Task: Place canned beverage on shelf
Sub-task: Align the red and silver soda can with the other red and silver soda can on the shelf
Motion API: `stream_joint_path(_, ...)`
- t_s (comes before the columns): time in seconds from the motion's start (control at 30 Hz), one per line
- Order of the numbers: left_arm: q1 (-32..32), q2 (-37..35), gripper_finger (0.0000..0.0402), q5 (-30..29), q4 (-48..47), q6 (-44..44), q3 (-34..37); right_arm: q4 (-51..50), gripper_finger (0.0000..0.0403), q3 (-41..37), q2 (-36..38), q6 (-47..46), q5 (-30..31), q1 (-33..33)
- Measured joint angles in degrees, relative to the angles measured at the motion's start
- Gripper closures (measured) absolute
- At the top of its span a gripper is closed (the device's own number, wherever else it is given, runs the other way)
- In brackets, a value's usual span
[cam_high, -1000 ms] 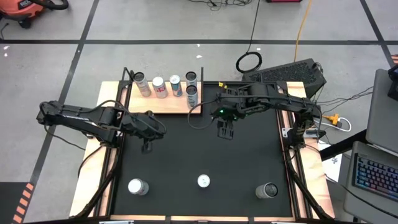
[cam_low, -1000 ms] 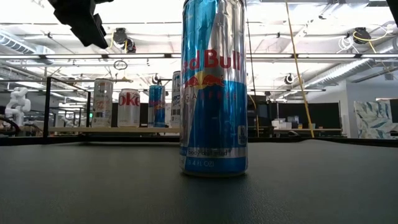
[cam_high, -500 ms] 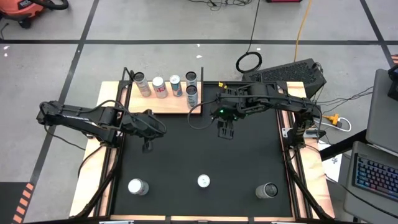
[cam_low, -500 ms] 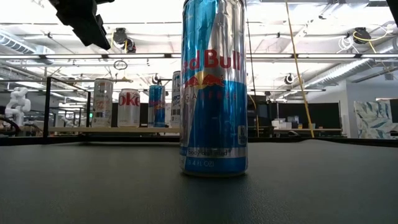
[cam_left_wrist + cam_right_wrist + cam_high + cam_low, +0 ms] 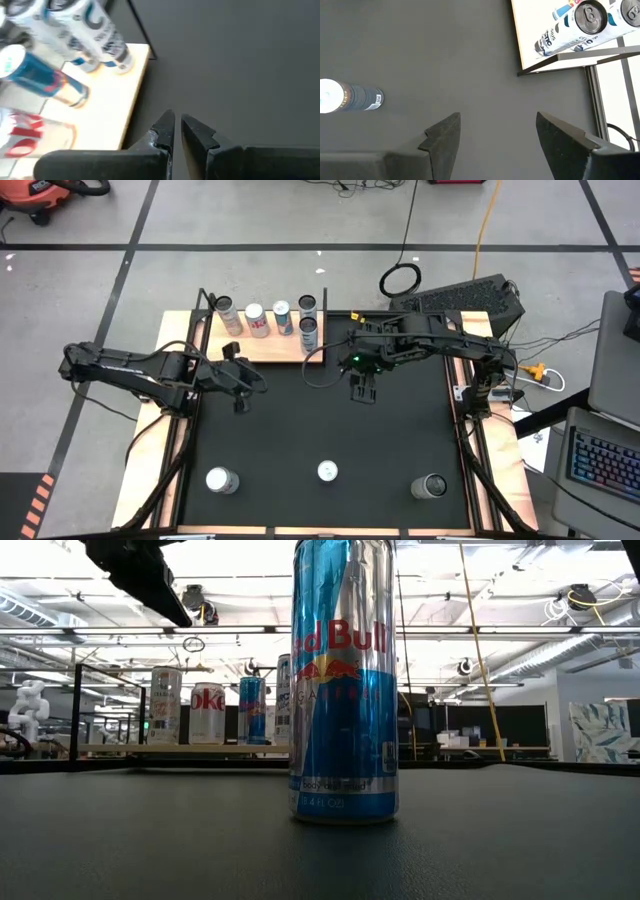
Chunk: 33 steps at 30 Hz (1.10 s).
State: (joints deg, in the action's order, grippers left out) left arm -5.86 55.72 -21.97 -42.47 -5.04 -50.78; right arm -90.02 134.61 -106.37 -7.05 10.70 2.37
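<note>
The shelf [image 5: 265, 350] is a light-wood board at the far left of the black mat [image 5: 320, 420], with several cans standing on it. Three more cans stand on the mat near the front edge: one at the left [image 5: 221, 480], a blue-and-silver one in the middle [image 5: 327, 471] [image 5: 343, 680], and one at the right [image 5: 433, 486]. My left gripper [image 5: 238, 404] [image 5: 177, 125] hangs shut and holds nothing, above the mat just in front of the shelf [image 5: 115, 110]. My right gripper [image 5: 362, 392] [image 5: 495, 125] hangs open and holds nothing, high over the mat to the right of the shelf.
Thin black uprights [image 5: 203, 298] stand at the shelf's corners. A wooden border [image 5: 150, 470] frames the mat. In the right wrist view a can [image 5: 350, 96] stands alone on the mat. Bare mat lies between the grippers and the front cans.
My left gripper has rolled and tipped at the wrist while shifting a little over the mat in front of the shelf. Its fingers have stayed shut. My right arm and all the cans have kept still.
</note>
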Motion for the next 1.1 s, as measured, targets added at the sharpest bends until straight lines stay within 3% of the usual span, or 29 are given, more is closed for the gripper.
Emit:
stream_joint_path(0.17,1.1,0.0,0.0365,-1.8,0.0,-2.1,0.0,0.0,0.0163,0.0,0.0,0.3,0.0,0.0)
stream_joint_path(1.1,2.1,0.0,0.0364,5.0,-0.3,-14.2,0.0,0.0,0.0163,0.0,0.0,2.0,0.0,0.0)
